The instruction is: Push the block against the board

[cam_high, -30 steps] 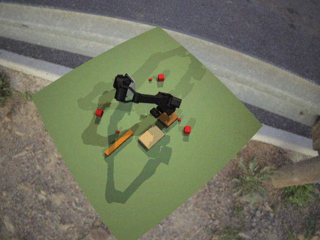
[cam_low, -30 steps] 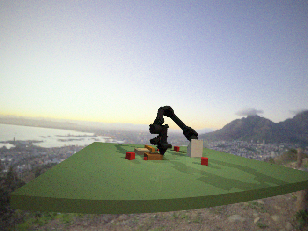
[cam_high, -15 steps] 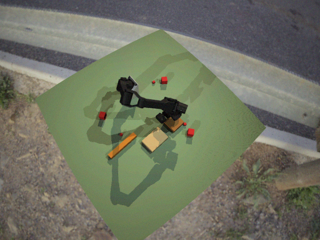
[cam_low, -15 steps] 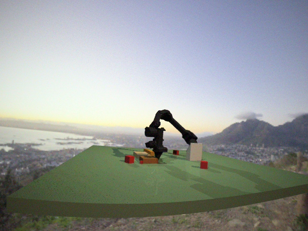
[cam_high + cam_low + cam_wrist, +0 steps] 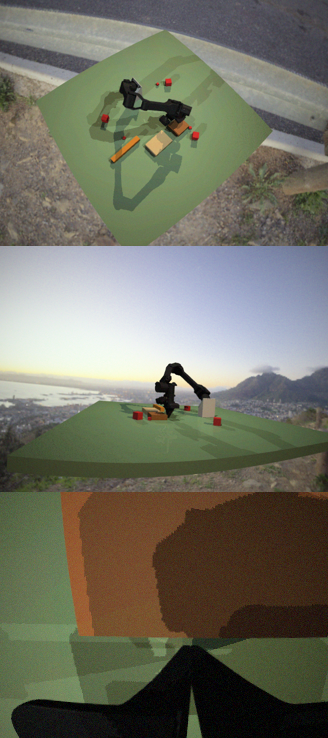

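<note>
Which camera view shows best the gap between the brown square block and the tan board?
The top view: the brown square block and tan board lie apart. The exterior view overlaps them; the wrist view shows only the block.

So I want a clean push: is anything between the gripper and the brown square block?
Nothing visible. The shut gripper points straight at the brown square block's near edge, with only bare green surface between. The tiny red cube sits off the block's far corner.

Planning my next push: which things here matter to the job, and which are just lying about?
Job: gripper, brown square block, a board: the orange strip or the tan slab, cannot tell which.
Lying about: red cubes, large and small.
</note>
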Robot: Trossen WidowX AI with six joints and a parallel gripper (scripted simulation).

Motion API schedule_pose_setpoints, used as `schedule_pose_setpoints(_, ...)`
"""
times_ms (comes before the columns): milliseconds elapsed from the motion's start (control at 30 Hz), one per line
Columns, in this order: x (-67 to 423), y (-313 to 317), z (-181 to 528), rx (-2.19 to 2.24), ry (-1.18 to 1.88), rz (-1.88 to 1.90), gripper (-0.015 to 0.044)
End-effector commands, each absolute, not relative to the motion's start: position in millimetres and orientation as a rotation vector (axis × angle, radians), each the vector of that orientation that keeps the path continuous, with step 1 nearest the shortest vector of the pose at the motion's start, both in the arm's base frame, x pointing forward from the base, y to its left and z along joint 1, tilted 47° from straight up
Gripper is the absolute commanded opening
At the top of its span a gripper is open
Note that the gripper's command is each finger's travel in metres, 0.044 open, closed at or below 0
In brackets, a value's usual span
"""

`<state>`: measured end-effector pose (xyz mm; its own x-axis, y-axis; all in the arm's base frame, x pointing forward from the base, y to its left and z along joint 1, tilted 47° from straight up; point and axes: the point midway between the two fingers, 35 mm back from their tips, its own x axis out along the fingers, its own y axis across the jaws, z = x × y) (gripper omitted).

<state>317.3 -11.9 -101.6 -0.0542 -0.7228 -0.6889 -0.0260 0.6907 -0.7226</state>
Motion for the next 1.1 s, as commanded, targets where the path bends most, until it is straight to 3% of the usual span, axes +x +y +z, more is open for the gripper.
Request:
schedule_pose_setpoints(0, 312, -11, -100, -0.636, 1.530, -0.636, 0.0000)
schedule_pose_setpoints(700, 285, -9, -98, -0.644, 1.535, -0.637, 0.0000)
schedule_pose_setpoints(833, 287, 27, -63, -0.635, 1.532, -0.634, 0.0000)
schedule_pose_setpoints(1067, 290, 29, -63, -0.643, 1.522, -0.628, 0.0000)
